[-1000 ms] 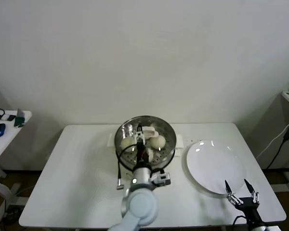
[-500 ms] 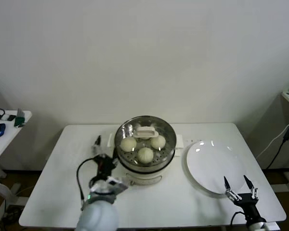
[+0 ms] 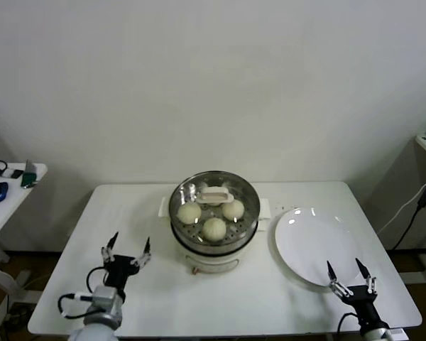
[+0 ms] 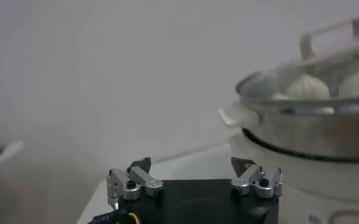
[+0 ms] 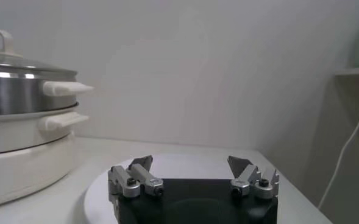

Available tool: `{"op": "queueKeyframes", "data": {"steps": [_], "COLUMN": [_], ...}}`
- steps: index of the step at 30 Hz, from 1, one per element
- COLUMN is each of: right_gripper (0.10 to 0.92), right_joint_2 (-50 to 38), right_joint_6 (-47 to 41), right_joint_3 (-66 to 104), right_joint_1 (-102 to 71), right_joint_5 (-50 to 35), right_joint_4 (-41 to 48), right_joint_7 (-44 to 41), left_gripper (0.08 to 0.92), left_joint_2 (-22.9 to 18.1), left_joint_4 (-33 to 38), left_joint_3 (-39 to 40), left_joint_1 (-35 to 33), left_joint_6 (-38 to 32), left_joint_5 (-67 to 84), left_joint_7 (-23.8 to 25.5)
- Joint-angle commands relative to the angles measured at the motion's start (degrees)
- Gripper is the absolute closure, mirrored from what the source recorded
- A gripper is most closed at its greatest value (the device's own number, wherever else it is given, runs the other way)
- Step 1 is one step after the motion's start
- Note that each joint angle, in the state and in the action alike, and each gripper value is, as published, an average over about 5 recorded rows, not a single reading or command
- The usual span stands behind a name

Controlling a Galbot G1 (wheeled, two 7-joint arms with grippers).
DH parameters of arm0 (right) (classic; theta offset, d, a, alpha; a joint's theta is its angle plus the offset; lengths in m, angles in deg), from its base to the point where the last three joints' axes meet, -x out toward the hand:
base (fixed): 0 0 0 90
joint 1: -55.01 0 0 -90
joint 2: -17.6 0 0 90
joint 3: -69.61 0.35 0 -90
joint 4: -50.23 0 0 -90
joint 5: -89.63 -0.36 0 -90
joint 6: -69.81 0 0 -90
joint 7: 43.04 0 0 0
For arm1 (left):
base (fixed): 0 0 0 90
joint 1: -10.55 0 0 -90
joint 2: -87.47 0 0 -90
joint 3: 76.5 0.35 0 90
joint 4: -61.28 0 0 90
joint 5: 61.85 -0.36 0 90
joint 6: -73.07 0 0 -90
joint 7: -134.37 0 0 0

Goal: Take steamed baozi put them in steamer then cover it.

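Left end effector [image 3: 128, 251] hangs low over the bench [image 3: 71, 234], well left of the steamer [image 3: 214, 234], fingers spread wide and empty. Right end effector [image 3: 348, 273] (equally wide, holding nothing) sits at the near edge of the white plate [image 3: 305, 241]. Under the glass cover [image 3: 214, 192], seated on the steamer, three buns [image 3: 214, 228] show clearly.

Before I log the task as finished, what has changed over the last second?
The left gripper pulled back from over the steamer to the table's near-left side, open and empty. The glass lid stays on, three baozi visible beneath. The white plate and open right gripper barely moved.
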Motion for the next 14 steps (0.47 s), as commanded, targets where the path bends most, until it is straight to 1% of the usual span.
{"op": "queueKeyframes", "data": {"steps": [1, 14], "right_gripper": [0.203, 0.203], "right_joint_2": [-0.02, 0.14], "right_joint_6": [1.98, 1.9], "right_joint_3": [-0.34, -0.57], "right_joint_1": [0.48, 0.76], "right_joint_5": [-0.59, -0.66], "right_joint_4": [1.83, 1.75], "right_joint_7": [-0.8, -0.89], "left_gripper": [0.177, 0.177], "left_joint_2": [0.09, 0.03], "left_joint_4": [-9.63, -9.03], "left_joint_3": [-6.2, -5.74], "left_joint_1": [-3.63, -3.98], "left_joint_6": [-26.36, -25.51], "left_joint_5": [13.81, 11.99], "left_joint_7": [-0.03, 0.78]}}
